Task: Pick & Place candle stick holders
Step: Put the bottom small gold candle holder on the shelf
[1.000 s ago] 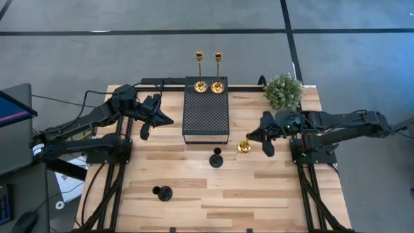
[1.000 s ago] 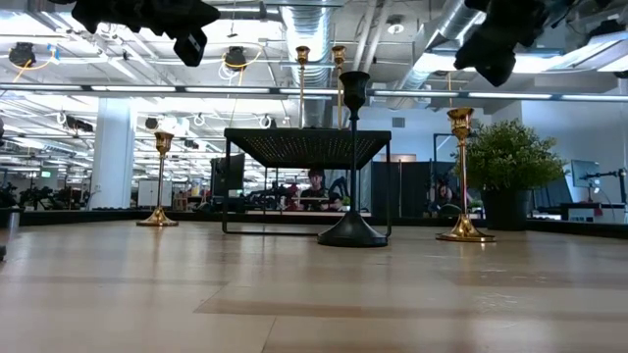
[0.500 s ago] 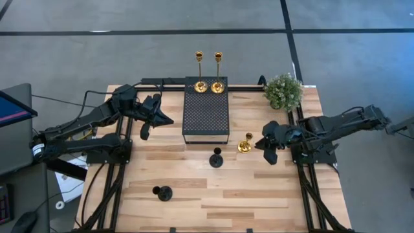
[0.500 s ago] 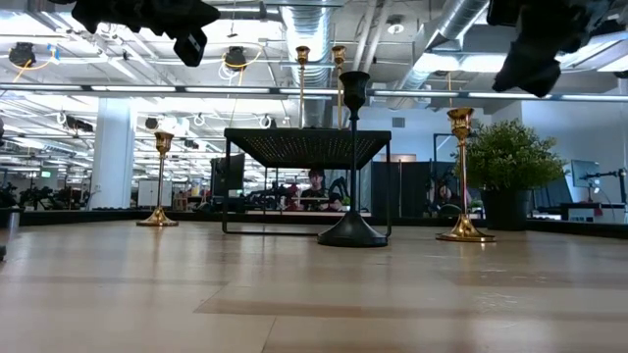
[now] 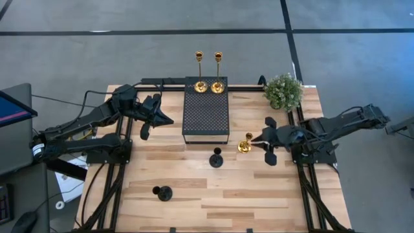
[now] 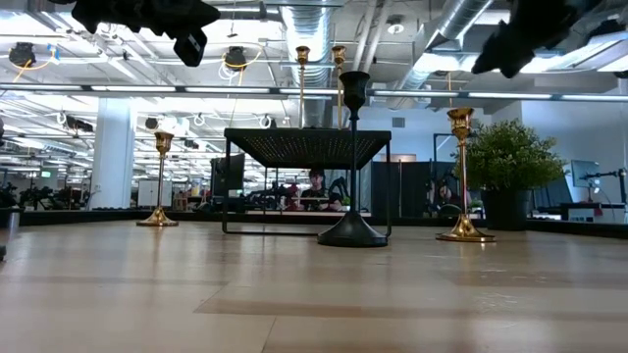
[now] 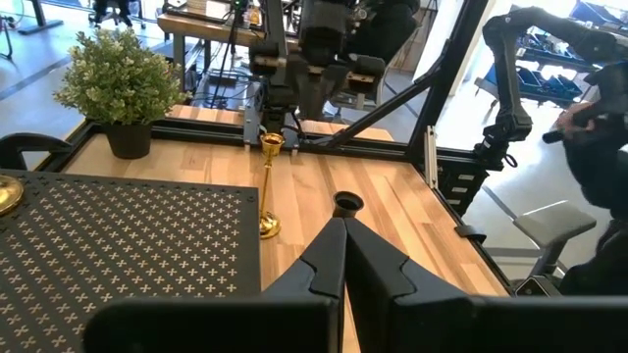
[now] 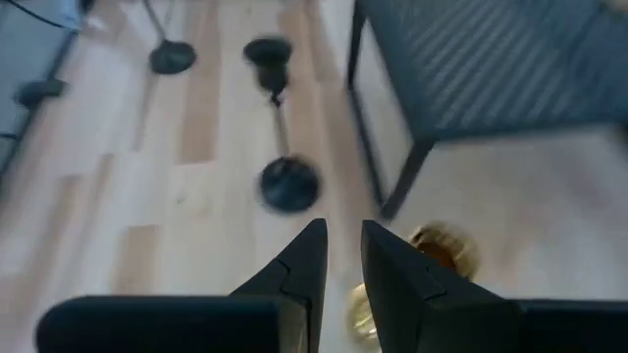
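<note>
A short gold candle stick holder [image 5: 244, 145] stands on its round base on the table, just right of the black platform's near corner. My right gripper [image 5: 261, 140] hovers just to its right, a little open and empty. It also shows blurred in the right wrist view [image 8: 441, 247]. A black holder [image 5: 216, 157] stands near the table's middle, another [image 5: 163, 192] near the front left. Two tall gold holders [image 5: 200, 85] [image 5: 218, 85] stand on the platform's far end. A fourth gold holder [image 6: 159, 182] shows at the left in the low view. My left gripper [image 5: 169, 120] hangs shut, left of the platform.
The black perforated platform [image 5: 206, 118] stands on thin legs at the table's far middle. A potted green plant [image 5: 283, 91] sits at the far right corner. Bare wood lies along the near half of the table, around the two black holders.
My right gripper has drawn back a little toward the table's right edge and has rolled about its own axis. The gold holder beside it has stayed where it was.
</note>
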`<act>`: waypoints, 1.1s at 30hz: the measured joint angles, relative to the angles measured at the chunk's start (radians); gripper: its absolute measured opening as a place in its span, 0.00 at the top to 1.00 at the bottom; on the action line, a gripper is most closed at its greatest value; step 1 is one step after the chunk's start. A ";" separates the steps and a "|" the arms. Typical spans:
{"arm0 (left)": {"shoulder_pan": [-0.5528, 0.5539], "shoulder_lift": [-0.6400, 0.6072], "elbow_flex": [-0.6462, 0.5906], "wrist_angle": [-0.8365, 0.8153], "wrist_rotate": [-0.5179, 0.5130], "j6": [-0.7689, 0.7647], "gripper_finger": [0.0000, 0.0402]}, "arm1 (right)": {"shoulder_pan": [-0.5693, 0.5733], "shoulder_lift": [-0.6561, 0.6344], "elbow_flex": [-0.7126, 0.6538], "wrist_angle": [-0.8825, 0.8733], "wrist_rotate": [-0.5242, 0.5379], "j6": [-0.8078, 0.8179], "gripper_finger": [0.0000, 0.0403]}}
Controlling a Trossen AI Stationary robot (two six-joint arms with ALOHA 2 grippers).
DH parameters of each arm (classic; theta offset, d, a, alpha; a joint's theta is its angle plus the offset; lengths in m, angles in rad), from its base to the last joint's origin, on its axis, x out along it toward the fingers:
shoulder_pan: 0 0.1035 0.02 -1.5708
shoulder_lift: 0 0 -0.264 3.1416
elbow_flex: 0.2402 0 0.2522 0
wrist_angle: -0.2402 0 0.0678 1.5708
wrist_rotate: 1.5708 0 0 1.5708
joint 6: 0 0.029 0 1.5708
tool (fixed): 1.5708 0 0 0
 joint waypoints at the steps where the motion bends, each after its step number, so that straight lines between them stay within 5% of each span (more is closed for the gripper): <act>1: 0.000 0.000 0.000 0.000 0.000 0.000 0.99 | -0.001 -0.007 0.000 -0.001 0.021 -0.028 0.86; 12: 0.000 0.003 0.000 0.000 0.000 0.038 0.99 | -0.015 -0.141 -0.129 0.087 0.058 -0.103 0.86; 22: 0.000 0.038 0.000 -0.001 0.000 0.049 0.99 | 0.004 -0.292 -0.349 0.273 0.052 0.024 0.86; 33: 0.000 0.047 0.000 0.000 0.000 0.049 0.99 | 0.010 -0.298 -0.523 0.431 0.056 0.156 0.86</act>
